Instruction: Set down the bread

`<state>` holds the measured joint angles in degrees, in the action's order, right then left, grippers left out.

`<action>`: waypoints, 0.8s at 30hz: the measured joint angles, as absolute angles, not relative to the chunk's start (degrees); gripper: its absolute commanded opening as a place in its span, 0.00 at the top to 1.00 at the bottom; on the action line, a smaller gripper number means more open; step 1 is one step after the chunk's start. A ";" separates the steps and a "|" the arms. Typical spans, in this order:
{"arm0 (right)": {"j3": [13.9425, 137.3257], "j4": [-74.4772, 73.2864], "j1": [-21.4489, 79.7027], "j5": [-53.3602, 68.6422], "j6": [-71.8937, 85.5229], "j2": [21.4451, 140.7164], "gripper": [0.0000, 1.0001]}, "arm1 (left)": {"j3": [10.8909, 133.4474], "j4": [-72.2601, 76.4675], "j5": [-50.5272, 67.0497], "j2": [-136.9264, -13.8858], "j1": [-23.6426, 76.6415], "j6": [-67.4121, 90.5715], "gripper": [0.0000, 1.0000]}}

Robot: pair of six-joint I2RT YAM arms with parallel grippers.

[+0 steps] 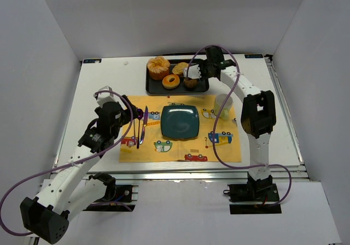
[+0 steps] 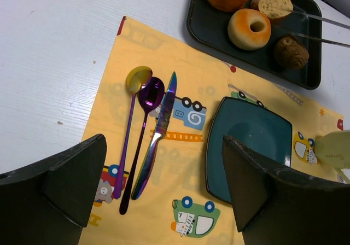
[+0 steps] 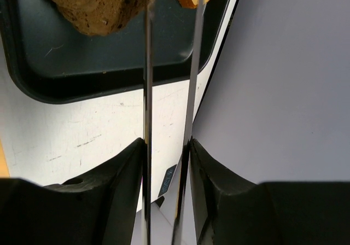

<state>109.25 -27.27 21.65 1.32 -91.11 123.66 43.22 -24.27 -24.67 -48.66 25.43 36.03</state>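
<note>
The bread (image 2: 275,3) lay in the black tray (image 2: 197,31) at the far side of the table (image 1: 109,81), between a big orange bun (image 1: 158,67) and a dark muffin (image 2: 291,52), with a ring donut (image 2: 238,29) just beside it. The right end effector (image 3: 167,146) was closed on thin metal tongs (image 3: 146,92). Their two blades reached into the tray, one across the bread's edge and one over the muffin; I cannot tell if they pinched the bread. The left end effector (image 2: 163,146) stood wide, holding nothing, above the yellow placemat (image 2: 180,119), where two spoons (image 2: 143,114) and a knife (image 2: 161,124) lay left of the teal plate (image 2: 251,141).
</note>
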 measured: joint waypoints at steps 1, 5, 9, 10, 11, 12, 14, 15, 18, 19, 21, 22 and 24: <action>109.06 -27.33 21.56 1.34 -91.11 123.44 0.57 | 43.22 -24.25 -24.67 -48.66 25.43 36.03 0.05; 108.92 -27.46 21.39 1.50 -91.09 123.04 0.57 | 43.22 -23.94 -24.67 -48.69 25.43 36.03 0.05; 108.92 -27.44 21.39 1.50 -91.11 122.89 0.57 | 43.22 -23.94 -24.67 -48.69 25.43 36.05 0.05; 108.90 -27.44 21.39 1.50 -91.11 122.89 0.57 | 43.22 -23.92 -24.64 -48.69 25.43 36.05 0.05; 108.90 -27.44 21.39 1.50 -91.13 122.89 0.57 | 43.22 -23.92 -24.67 -48.69 25.43 36.05 0.05; 108.92 -27.44 21.39 1.50 -91.13 122.89 0.57 | 43.22 -23.92 -24.64 -48.69 25.43 36.03 0.05; 108.90 -27.44 21.39 1.50 -91.18 122.89 0.57 | 43.22 -23.94 -24.64 -48.69 25.43 36.03 0.05; 108.90 -27.44 21.39 1.50 -91.22 122.89 0.57 | 43.22 -23.94 -24.67 -48.69 25.43 36.03 0.05; 108.92 -27.42 21.39 1.48 -91.42 122.96 0.58 | 43.22 -23.97 -24.67 -48.66 25.43 36.03 0.05; 108.92 -27.38 21.39 1.48 -91.50 122.98 0.58 | 43.22 -23.97 -24.69 -48.66 25.43 36.05 0.05; 108.92 -27.24 21.41 1.48 -91.57 123.13 0.58 | 43.22 -23.97 -24.69 -48.64 25.43 36.05 0.05; 108.92 -27.20 21.41 1.48 -91.59 123.20 0.58 | 43.22 -23.97 -24.69 -48.64 25.43 36.05 0.05; 108.92 -27.16 21.52 1.48 -91.66 123.33 0.59 | 43.22 -23.97 -24.67 -48.64 25.43 36.05 0.05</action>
<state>108.92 -27.16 21.52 1.48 -91.66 123.33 43.22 -23.97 -24.67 -48.64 25.43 36.05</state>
